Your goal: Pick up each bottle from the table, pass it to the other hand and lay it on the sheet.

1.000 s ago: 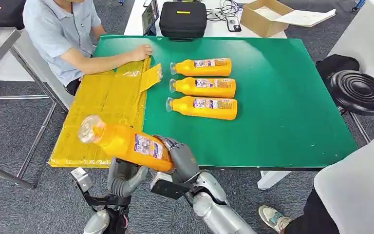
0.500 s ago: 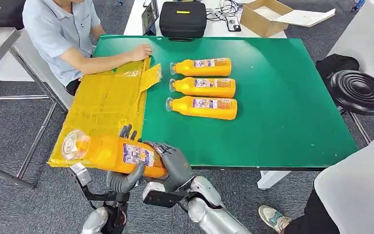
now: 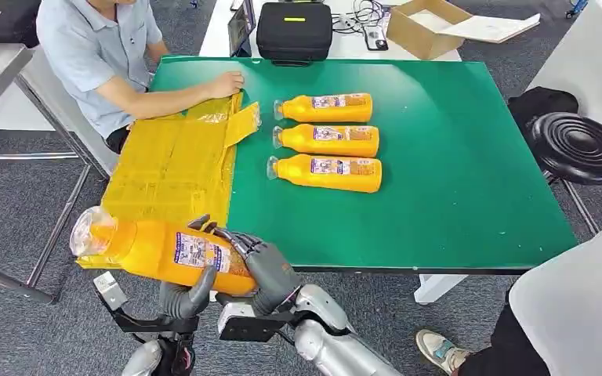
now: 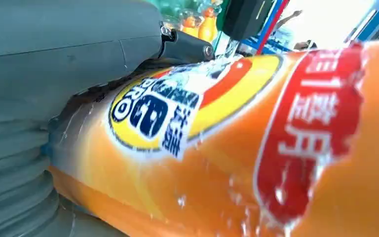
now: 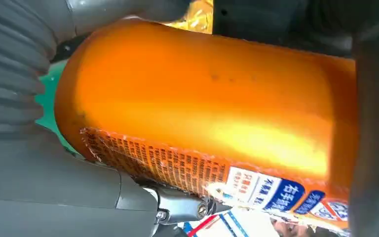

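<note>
Both hands were at one orange bottle at once, low at the near-left corner of the green table. The bottle lay nearly level, its clear cap end pointing out to the left past the table's edge, over the near end of the yellow sheet and the grey floor. The right hand was opening at the bottle's base end, its dark fingers straightened out. The left hand cupped the bottle from below near the label, with its thumb pressed up against the side. In the left wrist view the label sat tight against the grey thumb, and in the right wrist view green table showed in a gap between the ribbed cover and the bottle's base.

Three more bottles lay on their sides in a row mid-table, caps to the left: the far one, the middle one and the near one, close beside one another and apart from the sheet. The sheet covered the table's left strip, one corner folded up by the far bottle.

A person in a light shirt sat at the far left, one hand resting on the sheet's far end. A black case and an open cardboard box stood on the white surface beyond, and a black stool stood to the right.
</note>
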